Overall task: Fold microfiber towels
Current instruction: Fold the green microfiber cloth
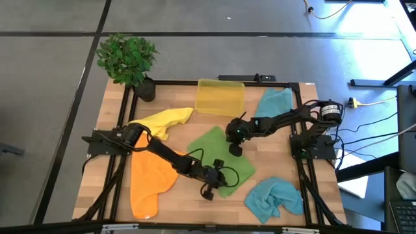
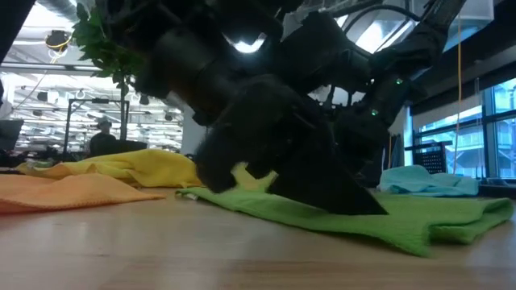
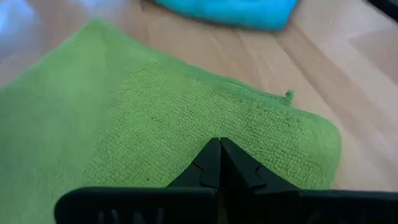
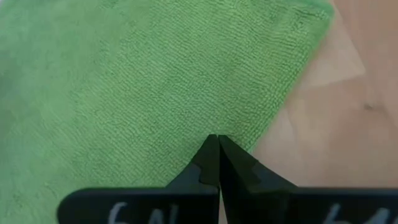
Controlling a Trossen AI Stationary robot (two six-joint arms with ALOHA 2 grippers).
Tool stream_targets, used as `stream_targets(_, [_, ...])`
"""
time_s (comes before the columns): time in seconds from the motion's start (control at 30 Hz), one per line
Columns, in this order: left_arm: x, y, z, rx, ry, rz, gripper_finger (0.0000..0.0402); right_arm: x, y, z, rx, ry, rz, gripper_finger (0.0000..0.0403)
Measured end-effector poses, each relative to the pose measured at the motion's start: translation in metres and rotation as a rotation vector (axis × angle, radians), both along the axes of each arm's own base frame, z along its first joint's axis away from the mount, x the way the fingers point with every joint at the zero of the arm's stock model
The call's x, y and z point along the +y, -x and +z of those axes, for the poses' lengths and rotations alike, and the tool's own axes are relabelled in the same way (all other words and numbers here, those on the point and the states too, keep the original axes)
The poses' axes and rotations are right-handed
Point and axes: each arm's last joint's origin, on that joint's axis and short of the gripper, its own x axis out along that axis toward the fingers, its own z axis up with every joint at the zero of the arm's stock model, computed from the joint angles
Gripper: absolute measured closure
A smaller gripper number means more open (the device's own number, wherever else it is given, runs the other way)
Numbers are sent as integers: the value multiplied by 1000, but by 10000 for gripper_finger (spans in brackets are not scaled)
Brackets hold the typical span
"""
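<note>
Grey floor is surrounding a wooden desk (image 1: 110, 123) framed by black rails, and the green towel (image 1: 211, 148) is lying spread near the middle of it, a little toward the near side. Both arms are reaching over this cloth. The left tool (image 1: 208, 190) is sitting at the towel's near edge with its two dark fingers pressed together; its own camera is showing the tips (image 3: 219, 163) meeting over the green pile, just short of a rounded corner, and whether any fabric is pinched between them cannot be told. The right tool (image 1: 234, 147) is hovering at the towel's far right part, likewise squeezed to a narrow point (image 4: 217, 158) right at the cloth's edge where the bare wood is beginning.

Around the green towel, the orange towel (image 1: 148, 179) is lying flat to the left under the left arm, and the yellow towel (image 1: 166, 121) is lying rumpled beyond it. One teal towel (image 1: 274, 197) is sitting bunched at the near right corner, and the other teal towel (image 1: 273, 102) is lying at the far right. A translucent yellow bin (image 1: 220, 97) is standing at the far edge, and a potted plant (image 1: 129, 62) is standing at the far left corner.
</note>
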Motion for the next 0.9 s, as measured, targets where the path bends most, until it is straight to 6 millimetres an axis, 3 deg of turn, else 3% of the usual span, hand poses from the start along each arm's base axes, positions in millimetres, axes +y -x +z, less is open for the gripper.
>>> stream_targets(0.2, [1,8,0,112,-6,-44,399,0,3,0,38,-14,-40,403])
stream_targets(0.47, [1,22,16,233,-24,-105,399,9,12,4,106,-41,-122,403])
stream_targets(0.7, [2,39,36,321,-84,-153,400,27,23,14,155,-70,-153,403])
stream_targets(0.9, [3,43,37,358,-98,-173,399,43,26,17,158,-103,-178,403])
